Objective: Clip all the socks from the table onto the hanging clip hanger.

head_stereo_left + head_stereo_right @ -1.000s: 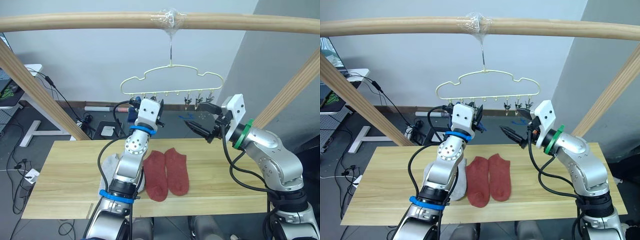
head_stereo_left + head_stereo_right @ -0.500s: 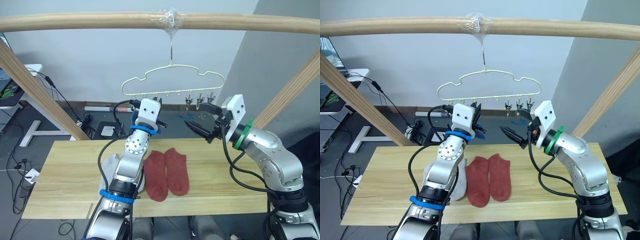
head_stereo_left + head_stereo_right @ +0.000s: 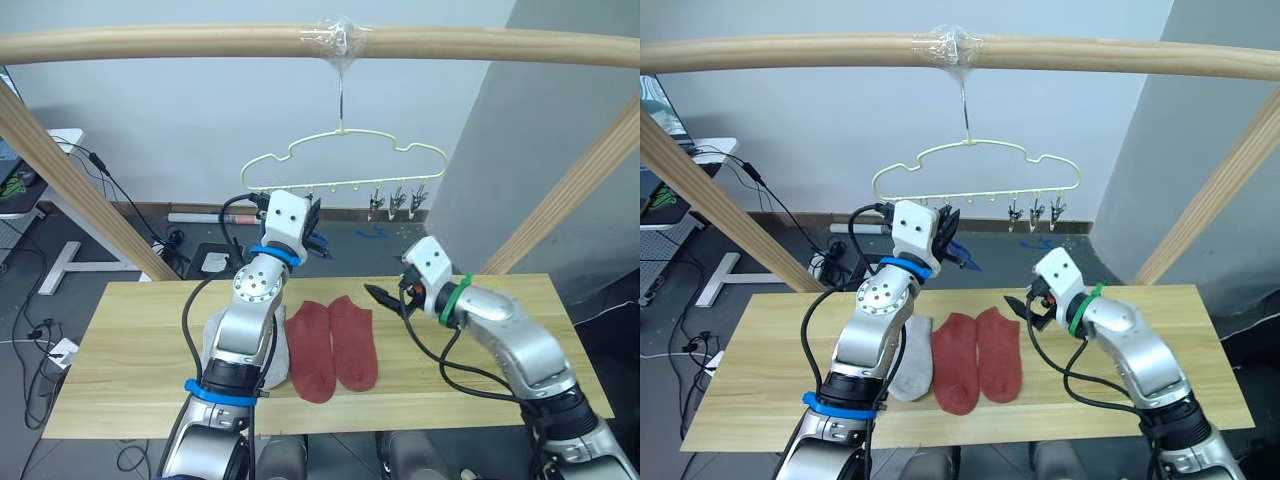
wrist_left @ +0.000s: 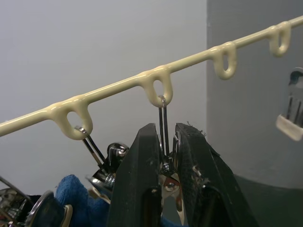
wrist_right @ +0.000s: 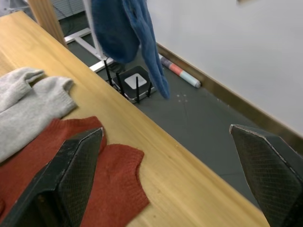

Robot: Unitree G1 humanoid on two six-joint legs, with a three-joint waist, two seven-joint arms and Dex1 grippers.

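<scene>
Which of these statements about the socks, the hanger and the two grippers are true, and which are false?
1. Two rust red socks lie side by side on the table. True.
2. The left gripper is wide open. False: it is shut on a clip of the clip hanger.
3. The right gripper holds a grey sock. False: it is open and holds nothing; the grey socks lie on the table.
4. Blue socks hang above the table's far edge. True.
</scene>
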